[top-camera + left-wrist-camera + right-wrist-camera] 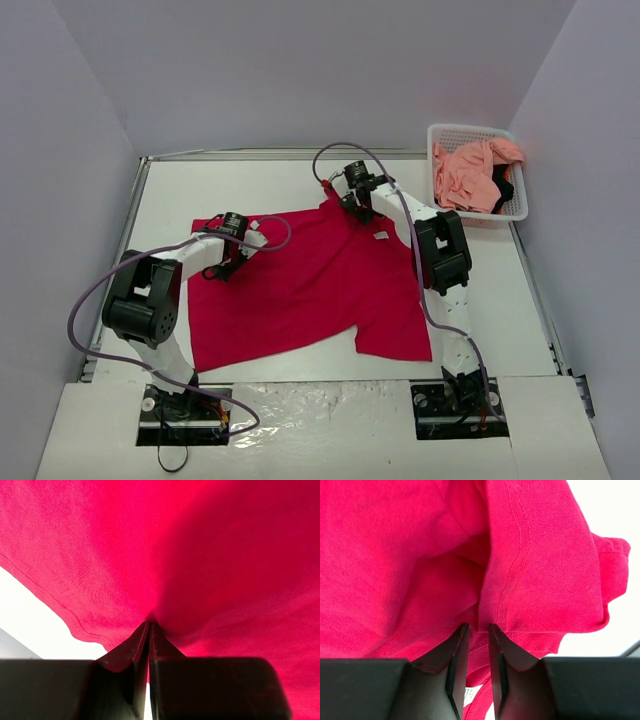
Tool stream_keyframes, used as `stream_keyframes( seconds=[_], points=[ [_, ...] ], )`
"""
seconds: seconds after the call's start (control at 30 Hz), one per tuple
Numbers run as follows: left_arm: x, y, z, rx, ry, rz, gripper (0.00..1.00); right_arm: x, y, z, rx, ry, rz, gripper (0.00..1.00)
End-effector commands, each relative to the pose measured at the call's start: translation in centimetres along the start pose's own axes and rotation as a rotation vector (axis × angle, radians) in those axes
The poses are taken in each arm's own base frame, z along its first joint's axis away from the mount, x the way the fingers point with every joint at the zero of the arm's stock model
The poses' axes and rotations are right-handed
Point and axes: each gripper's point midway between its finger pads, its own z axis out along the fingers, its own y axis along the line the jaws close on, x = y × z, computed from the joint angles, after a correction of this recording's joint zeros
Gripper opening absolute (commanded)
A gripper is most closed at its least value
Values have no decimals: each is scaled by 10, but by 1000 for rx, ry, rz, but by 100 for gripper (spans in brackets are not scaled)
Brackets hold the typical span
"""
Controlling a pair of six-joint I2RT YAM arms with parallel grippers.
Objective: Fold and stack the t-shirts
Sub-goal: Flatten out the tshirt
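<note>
The crimson t-shirt lies spread and rumpled across the middle of the surface. The left hand is clamped on its left edge. Farther back, the right hand stands a sliver apart at the collar fold; I cannot tell whether it grips. At far right, the salmon t-shirt and the black garment sit in the basket.

Two t-shirts, one basket

This looks like a robotics lab test cell. A left arm and a right arm, trailing loose cables, are bolted to a white counter boxed in by bare grey walls. A red t-shirt and a white basket of clothes sit on it.
</note>
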Motion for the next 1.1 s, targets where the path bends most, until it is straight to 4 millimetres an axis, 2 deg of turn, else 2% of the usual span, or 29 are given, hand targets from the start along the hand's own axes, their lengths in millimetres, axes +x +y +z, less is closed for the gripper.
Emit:
stream_keyframes(
  seconds=[0.0,0.1,0.27,0.67,0.83,0.87,0.9,0.97,1.03,1.07],
  points=[
    [11,-20,1,74,34,-5,2,21,-4,10,-2,71,29,18],
    [11,-21,1,77,34,-3,2,24,-15,11,30,83,36,14],
    [11,-21,1,78,33,-4,3,23,-29,12,71,87,48,0],
    [10,-22,1,80,35,-5,2,-14,-73,-5,166,-7,80,0],
    [10,-22,1,81,36,-6,2,-29,-85,-6,196,-41,84,0],
    [10,-22,1,81,36,-6,2,-29,-86,-1,196,-38,88,0],
    [11,-22,1,81,40,-7,3,-37,-92,-4,211,-61,93,0],
    [11,-22,1,77,40,-7,2,-41,-97,3,231,-64,109,0],
    [12,-21,0,73,39,-7,2,-57,-110,-3,268,-109,125,0],
    [12,-21,0,71,38,-8,3,-58,-112,3,277,-109,134,0]
  ],
)
